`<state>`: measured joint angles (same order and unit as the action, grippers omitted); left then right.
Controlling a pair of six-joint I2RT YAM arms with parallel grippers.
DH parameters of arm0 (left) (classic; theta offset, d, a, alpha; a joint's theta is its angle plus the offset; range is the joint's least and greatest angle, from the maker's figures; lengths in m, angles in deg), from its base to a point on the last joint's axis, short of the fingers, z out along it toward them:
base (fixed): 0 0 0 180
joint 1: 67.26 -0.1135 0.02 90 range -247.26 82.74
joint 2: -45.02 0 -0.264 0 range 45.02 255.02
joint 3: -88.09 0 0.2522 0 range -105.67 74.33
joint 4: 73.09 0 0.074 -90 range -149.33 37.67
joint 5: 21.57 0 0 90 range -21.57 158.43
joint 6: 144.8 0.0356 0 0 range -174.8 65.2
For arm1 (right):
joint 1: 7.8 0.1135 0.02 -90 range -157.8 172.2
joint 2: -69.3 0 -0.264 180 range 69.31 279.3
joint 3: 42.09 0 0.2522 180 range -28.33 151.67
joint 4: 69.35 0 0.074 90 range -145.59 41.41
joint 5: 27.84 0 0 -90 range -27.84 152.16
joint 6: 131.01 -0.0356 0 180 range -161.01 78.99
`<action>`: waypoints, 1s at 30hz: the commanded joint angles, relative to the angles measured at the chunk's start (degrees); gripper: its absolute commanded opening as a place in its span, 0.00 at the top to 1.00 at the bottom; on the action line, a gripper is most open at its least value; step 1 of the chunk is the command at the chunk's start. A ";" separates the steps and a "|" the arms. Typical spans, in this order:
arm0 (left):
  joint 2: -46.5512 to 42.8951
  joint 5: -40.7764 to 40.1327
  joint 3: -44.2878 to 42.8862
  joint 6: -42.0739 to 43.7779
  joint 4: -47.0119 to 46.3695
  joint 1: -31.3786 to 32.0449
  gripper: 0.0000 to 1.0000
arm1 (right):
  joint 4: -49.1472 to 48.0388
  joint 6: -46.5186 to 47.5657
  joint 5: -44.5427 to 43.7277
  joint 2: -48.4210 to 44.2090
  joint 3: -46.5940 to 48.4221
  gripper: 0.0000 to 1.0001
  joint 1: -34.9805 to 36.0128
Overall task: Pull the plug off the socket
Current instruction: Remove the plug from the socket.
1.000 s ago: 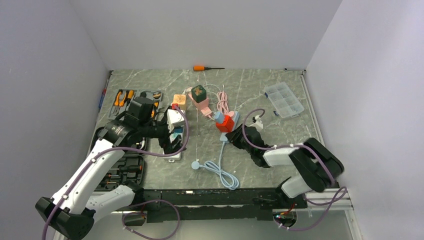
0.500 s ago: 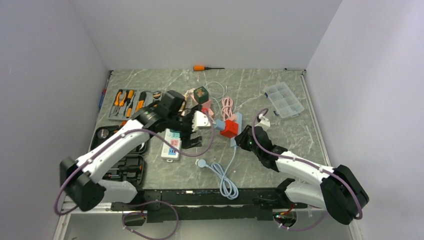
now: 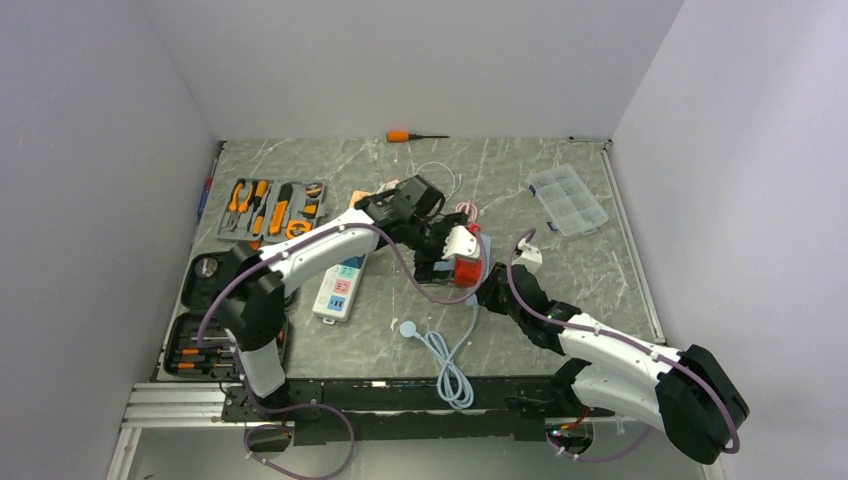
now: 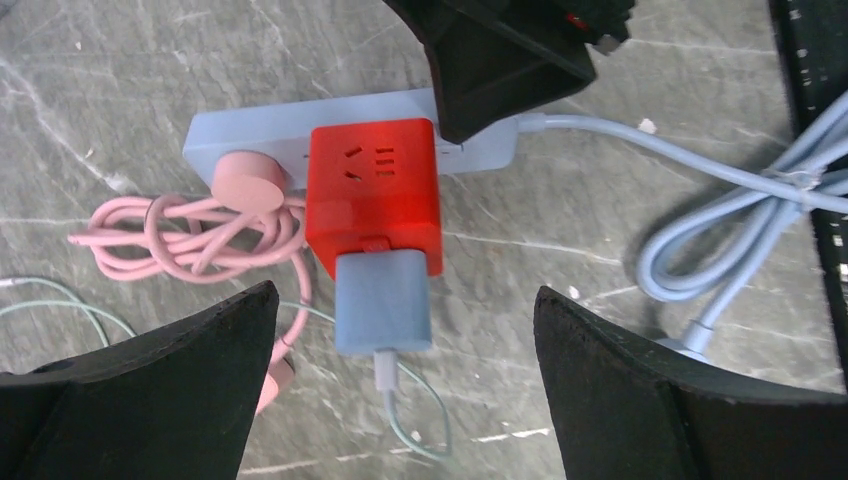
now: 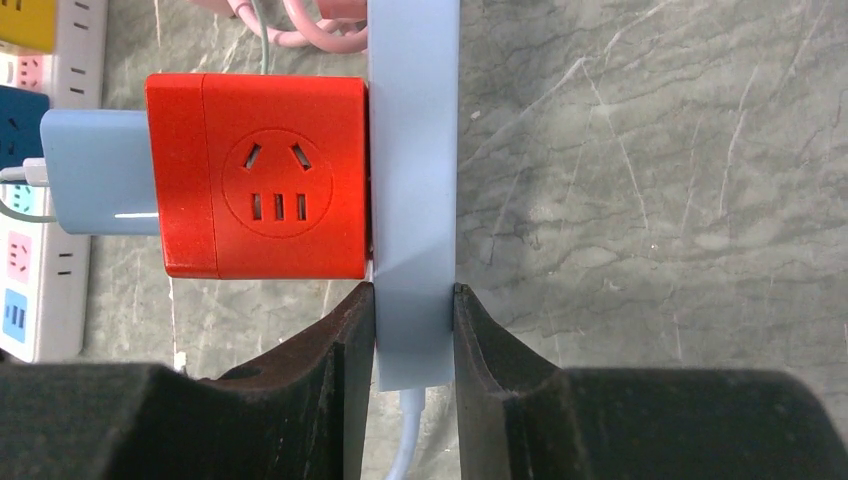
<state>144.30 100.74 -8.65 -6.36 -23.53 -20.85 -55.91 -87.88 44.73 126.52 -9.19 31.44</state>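
Observation:
A light blue power strip (image 4: 260, 130) (image 5: 413, 150) lies on the marble table. A red cube plug (image 3: 466, 269) (image 4: 372, 190) (image 5: 262, 190) is plugged into it, with a blue charger (image 4: 383, 300) (image 5: 98, 172) stuck in the cube's side. A round pink plug (image 4: 245, 182) with coiled pink cable also sits in the strip. My left gripper (image 4: 405, 375) (image 3: 450, 255) is open, hovering over the cube and charger. My right gripper (image 5: 413, 310) (image 3: 492, 290) is shut on the strip's cable end.
A white multi-socket strip (image 3: 338, 288) lies left of centre. A tool case (image 3: 268, 208) with orange pliers is at the back left, another tool tray (image 3: 190, 350) at the near left. A clear organiser box (image 3: 568, 199) and an orange screwdriver (image 3: 412, 135) lie at the back. Blue cable (image 3: 448, 355) coils at the front.
My left arm has swung right, from the white strip to over the red cube plug. My right gripper stays clamped on the blue strip, its elbow swung out to the right and front.

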 commanded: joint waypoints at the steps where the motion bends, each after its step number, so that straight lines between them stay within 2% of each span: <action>1: 4.03 0.93 -4.37 5.17 0.09 1.29 0.00 | 1.07 2.88 -2.01 0.44 -0.38 1.00 0.26; 8: 9.66 -0.52 -6.36 8.05 0.29 3.36 0.01 | -2.68 3.10 -1.53 2.49 -1.68 1.00 0.22; 11: 10.62 -2.39 -5.22 8.27 -2.77 3.97 0.01 | -4.18 3.50 -1.42 2.72 -1.81 1.00 0.27; 22: 11.10 -12.28 -0.05 4.23 -10.79 4.40 0.01 | -4.43 4.79 -2.00 1.94 -2.05 1.00 0.22; 28: 10.95 -14.20 2.10 0.41 -15.15 4.57 0.01 | -4.77 3.98 -1.65 1.65 -2.30 1.00 0.16; 30: 10.58 -13.52 2.46 -0.91 -16.93 4.56 0.07 | -4.90 3.90 -1.52 1.55 -2.33 1.00 0.28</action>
<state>156.17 88.85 -7.06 -3.43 -35.16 -16.65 -61.29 -84.78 44.68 128.59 -10.79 31.68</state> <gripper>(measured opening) 0.974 0.324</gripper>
